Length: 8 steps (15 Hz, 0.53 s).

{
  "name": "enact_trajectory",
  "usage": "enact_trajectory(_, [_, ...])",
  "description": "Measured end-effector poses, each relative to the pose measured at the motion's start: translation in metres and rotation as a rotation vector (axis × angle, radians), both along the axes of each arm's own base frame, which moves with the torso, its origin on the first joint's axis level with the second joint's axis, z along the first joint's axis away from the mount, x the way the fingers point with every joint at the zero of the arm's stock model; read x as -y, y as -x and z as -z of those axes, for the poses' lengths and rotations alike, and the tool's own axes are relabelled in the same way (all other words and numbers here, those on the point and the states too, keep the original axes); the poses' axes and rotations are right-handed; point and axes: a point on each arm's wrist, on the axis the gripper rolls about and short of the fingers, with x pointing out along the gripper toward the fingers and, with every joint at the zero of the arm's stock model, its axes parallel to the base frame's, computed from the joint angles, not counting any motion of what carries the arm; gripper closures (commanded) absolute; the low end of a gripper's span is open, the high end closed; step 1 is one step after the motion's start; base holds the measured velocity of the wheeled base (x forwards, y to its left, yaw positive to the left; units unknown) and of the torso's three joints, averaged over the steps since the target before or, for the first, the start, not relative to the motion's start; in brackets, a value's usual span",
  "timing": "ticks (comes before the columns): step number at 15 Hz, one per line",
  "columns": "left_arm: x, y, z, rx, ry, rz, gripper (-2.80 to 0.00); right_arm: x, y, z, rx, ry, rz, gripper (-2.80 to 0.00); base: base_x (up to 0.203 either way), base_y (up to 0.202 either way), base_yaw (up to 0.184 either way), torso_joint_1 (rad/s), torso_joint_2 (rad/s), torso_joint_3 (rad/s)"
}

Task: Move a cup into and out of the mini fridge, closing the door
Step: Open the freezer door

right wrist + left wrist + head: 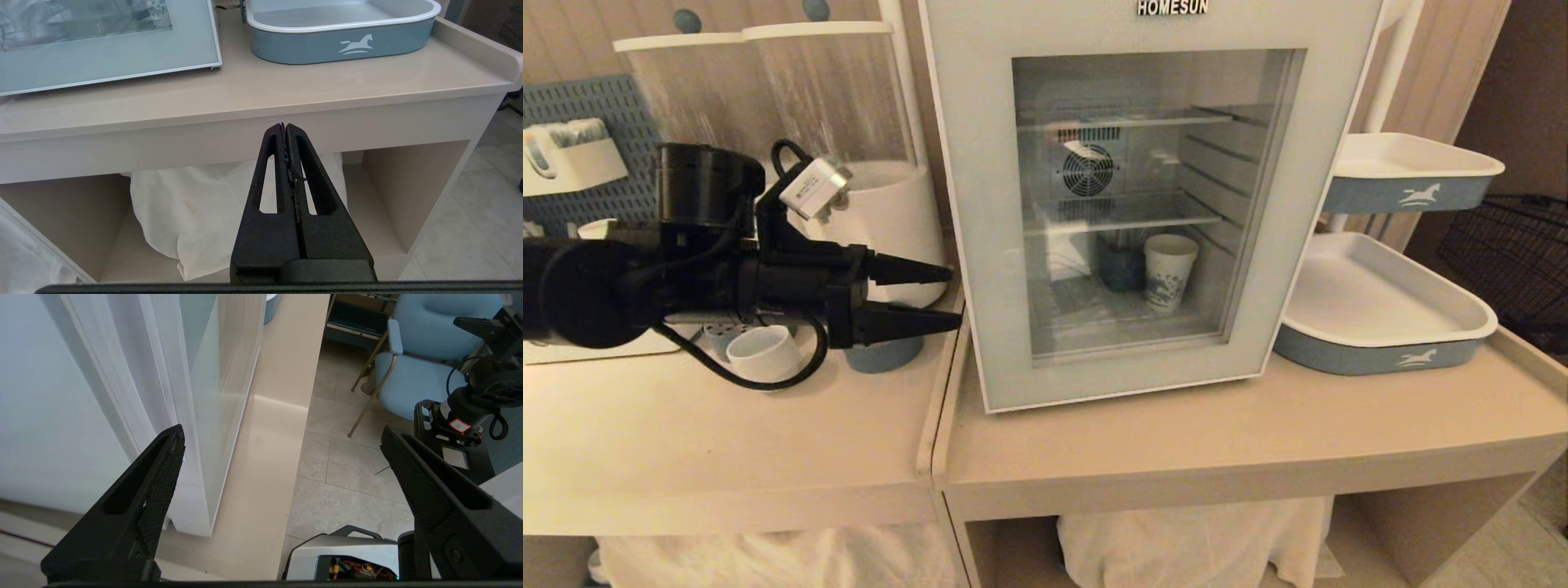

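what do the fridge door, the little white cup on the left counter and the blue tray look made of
The door: a pale matte frame, probably plastic or coated metal, around a glass pane that shows reflections and the shelves behind.
The cup: smooth glossy white with a thick rim, likely ceramic.
The blue tray: blue-grey wall, white inside and rim, soft sheen; enamelled metal or plastic, hard to tell.
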Motion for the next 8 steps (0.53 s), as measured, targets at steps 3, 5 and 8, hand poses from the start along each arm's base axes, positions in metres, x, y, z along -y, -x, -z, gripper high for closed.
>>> enact_trajectory(3, [0.005,-0.007,0.004,-0.009,-0.009,-0.004,-2.8,0.0,0.0,0.0,0.0,0.0,0.0,0.0,0.0,0.0,0.0,0.0,0.0,0.0])
enact_trajectory(5, [0.008,-0.012,0.007,-0.004,-0.011,-0.005,-2.8,0.0,0.0,0.0,0.0,0.0,0.0,0.0,0.0,0.0,0.0,0.0,0.0,0.0])
enact_trajectory(8, [0.011,-0.016,0.009,-0.005,-0.012,0.001,-2.8,0.0,0.0,0.0,0.0,0.0,0.0,0.0,0.0,0.0,0.0,0.0,0.0,0.0])
